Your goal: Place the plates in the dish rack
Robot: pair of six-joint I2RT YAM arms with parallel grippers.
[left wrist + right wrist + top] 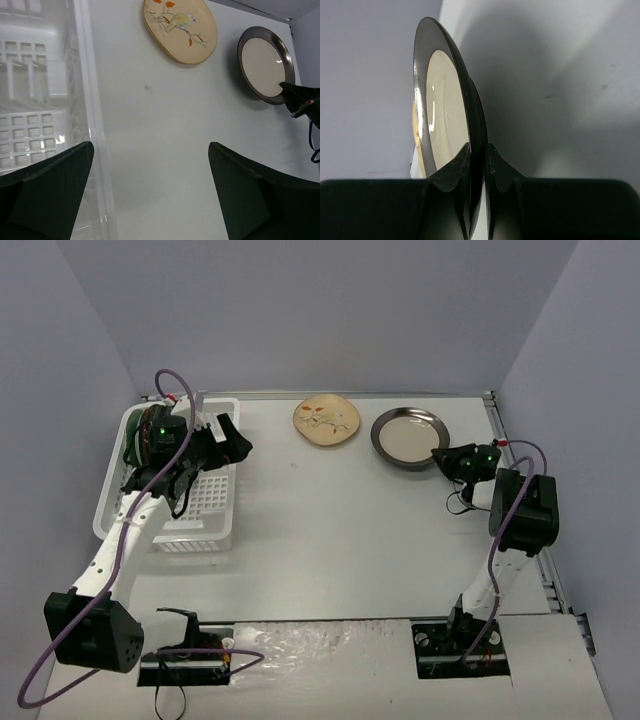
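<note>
Left arm covers much of the dish rack point(215, 510); I cannot make out what stands at its far end. Left gripper point(150, 147) is spread wide and holds nothing, one finger over the rack's rim, the other over bare worktop point(340, 530). Right gripper point(477, 155) pinches the near rim of the dark-rimmed beige plate point(408, 436) at far right. The tan bird plate point(326, 421) lies flat just left of it, cut off at the top of my left wrist view.
</note>
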